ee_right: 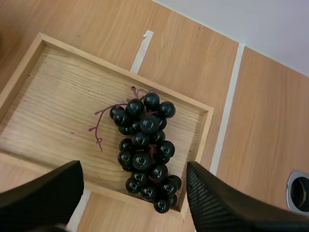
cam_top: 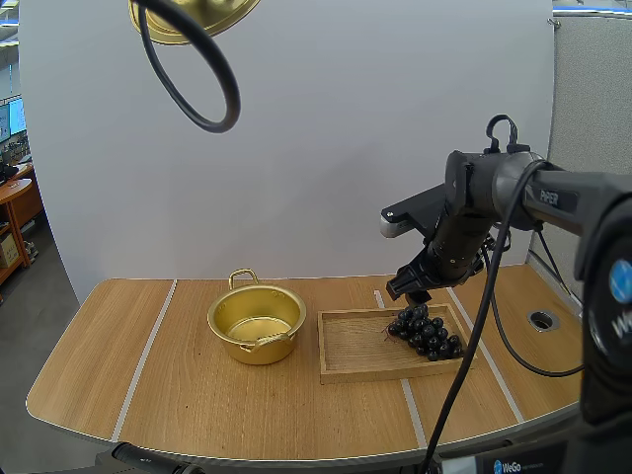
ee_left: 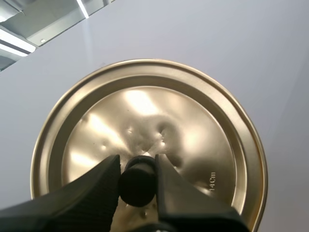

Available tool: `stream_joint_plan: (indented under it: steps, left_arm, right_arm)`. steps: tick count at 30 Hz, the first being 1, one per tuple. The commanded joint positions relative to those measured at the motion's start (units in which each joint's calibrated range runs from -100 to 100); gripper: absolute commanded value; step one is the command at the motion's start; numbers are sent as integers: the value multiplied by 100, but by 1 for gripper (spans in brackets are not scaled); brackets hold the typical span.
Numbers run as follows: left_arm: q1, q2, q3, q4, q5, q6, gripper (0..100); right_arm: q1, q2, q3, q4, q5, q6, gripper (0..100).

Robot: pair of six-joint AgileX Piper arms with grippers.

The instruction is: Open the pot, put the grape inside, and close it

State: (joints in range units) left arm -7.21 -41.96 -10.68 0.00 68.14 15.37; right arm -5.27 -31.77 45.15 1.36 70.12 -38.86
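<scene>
A gold pot (cam_top: 256, 323) stands open on the table, left of a wooden tray (cam_top: 357, 348). A bunch of dark grapes (cam_top: 427, 332) (ee_right: 146, 147) lies in the tray's right end. My right gripper (cam_top: 409, 287) (ee_right: 133, 193) hovers just above the grapes, fingers (ee_right: 217, 205) wide apart, holding nothing. The gold lid (cam_top: 193, 20) (ee_left: 147, 140) is held high above the table at the upper left. My left gripper (ee_left: 138, 181) is shut on the lid's black knob (ee_left: 137, 181).
White tape lines (cam_top: 145, 357) cross the wooden table. A round metal grommet (cam_top: 543, 319) (ee_right: 300, 192) sits near the table's right edge. The tray's left half (ee_right: 53, 101) is bare.
</scene>
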Motion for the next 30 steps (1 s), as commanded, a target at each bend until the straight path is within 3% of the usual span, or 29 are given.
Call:
stream_joint_plan:
  steps: [1, 5, 10, 30]
  left_arm:
    - [-21, 53, -29, 96, -188, -34, 0]
    - [-21, 99, -29, 96, -188, -34, 0]
    - [-21, 187, -29, 104, -156, -34, 0]
    - [-21, 428, -29, 104, -78, -34, 0]
  right_arm:
    - [-301, 161, -82, 549, -60, -803, 100]
    - [-582, 465, -216, 974, 115, -1468, 100]
    - [-601, 791, -273, 1116, 269, -1813, 100]
    - [-601, 1975, -273, 1453, -294, -2275, 100]
